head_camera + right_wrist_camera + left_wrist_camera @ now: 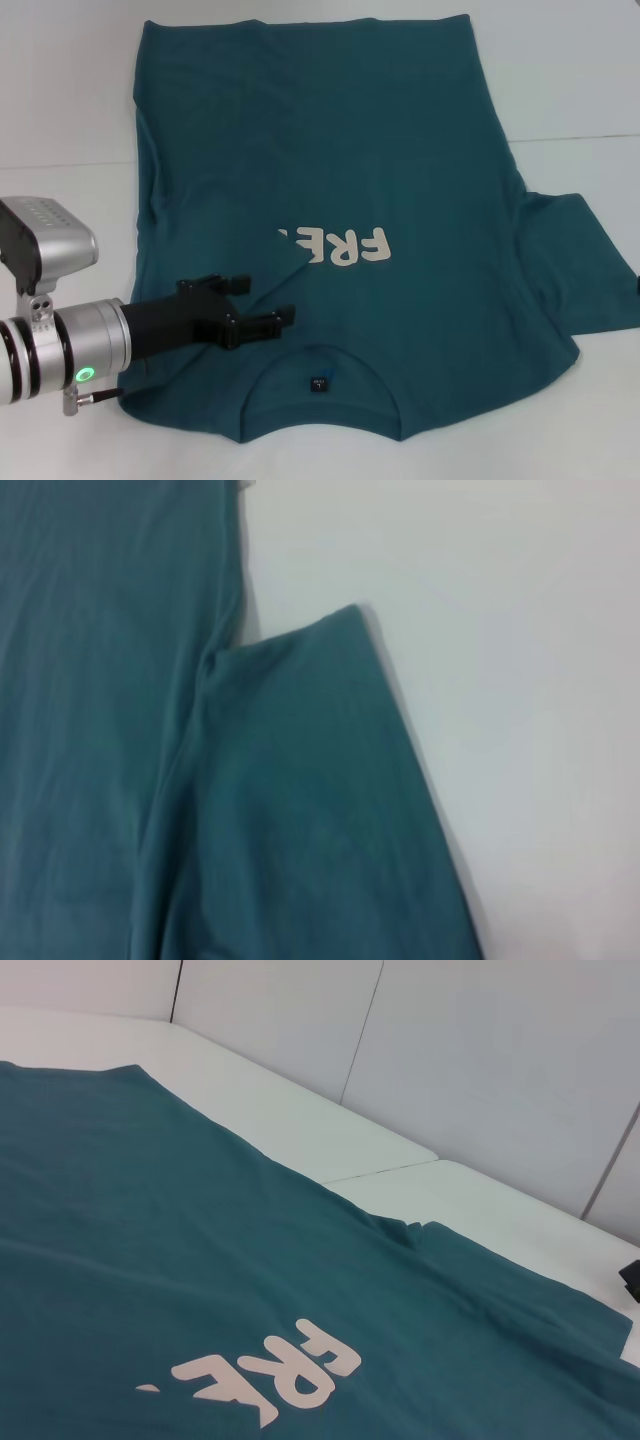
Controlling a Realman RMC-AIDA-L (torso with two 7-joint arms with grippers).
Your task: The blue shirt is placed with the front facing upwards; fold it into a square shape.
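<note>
The blue shirt (400,150) lies flat on the white table, collar and small dark tag (318,382) nearest me. Its left side is folded over the middle and covers part of the cream print (345,247), which reads "FRE". The right sleeve (580,260) is spread out flat. My left gripper (262,300) hovers open just above the shirt's near left part, beside the collar, with nothing between its fingers. The left wrist view shows the shirt (150,1240) and print (290,1370). The right wrist view looks down on the sleeve (320,810). Only a dark bit of my right gripper (637,285) shows beyond the sleeve.
The white table (70,100) shows bare on both sides of the shirt, with a seam (580,138) running across it. Grey wall panels (450,1060) stand behind the table's far edge.
</note>
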